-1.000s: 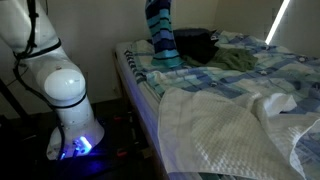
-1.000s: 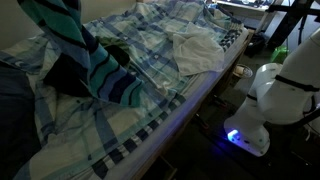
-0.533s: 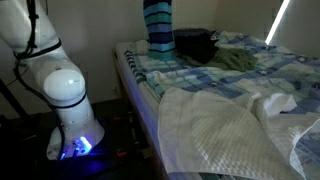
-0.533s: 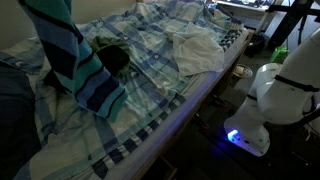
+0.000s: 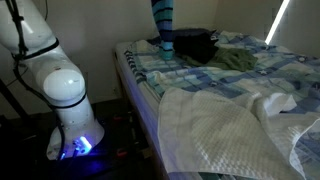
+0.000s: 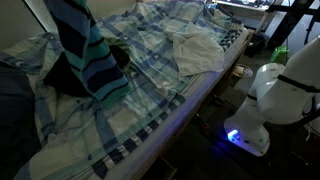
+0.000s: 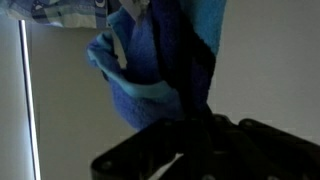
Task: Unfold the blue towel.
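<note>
The blue towel, striped in teal and dark navy, hangs in a long drape above the head end of the bed in both exterior views. Its lower end sits just at the pale plaid bedsheet. The towel's top runs out of both exterior views, and the gripper is out of view there. In the wrist view, my gripper is a dark shape at the bottom, shut on the towel, which stretches away from it toward the bed.
A white waffle blanket lies bunched on the bed. A black object and an olive-green cloth lie close behind the towel. The arm's white base stands beside the bed's edge.
The hanging towel has swung and twisted, and its drape looks narrower in one exterior view. Its lower end has lifted slightly. The grip stays shut.
</note>
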You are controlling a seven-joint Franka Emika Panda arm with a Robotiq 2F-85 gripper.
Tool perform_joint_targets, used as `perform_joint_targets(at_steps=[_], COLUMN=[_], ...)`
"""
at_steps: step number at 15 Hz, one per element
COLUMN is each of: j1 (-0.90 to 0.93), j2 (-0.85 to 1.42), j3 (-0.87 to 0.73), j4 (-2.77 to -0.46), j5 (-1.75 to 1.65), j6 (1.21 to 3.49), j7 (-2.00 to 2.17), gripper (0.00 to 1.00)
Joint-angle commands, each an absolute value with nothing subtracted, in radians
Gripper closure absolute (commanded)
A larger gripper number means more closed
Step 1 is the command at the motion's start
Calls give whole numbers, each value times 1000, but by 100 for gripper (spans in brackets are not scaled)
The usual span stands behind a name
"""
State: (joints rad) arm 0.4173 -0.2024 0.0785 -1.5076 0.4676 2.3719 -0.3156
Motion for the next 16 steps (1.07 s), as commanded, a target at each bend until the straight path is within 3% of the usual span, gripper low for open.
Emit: perform_joint_targets(at_steps=[1, 4, 5, 16], j1=[399, 341, 345, 357], j2=[-329, -415, -328, -392], j3=[31, 11, 40, -13], j4=[-1656, -1798, -1672, -1760], j5=[508, 543, 513, 625], j6=[2374, 2360, 2364, 2388], j7=[-324, -342, -318, -314], gripper=[99, 99, 95, 99])
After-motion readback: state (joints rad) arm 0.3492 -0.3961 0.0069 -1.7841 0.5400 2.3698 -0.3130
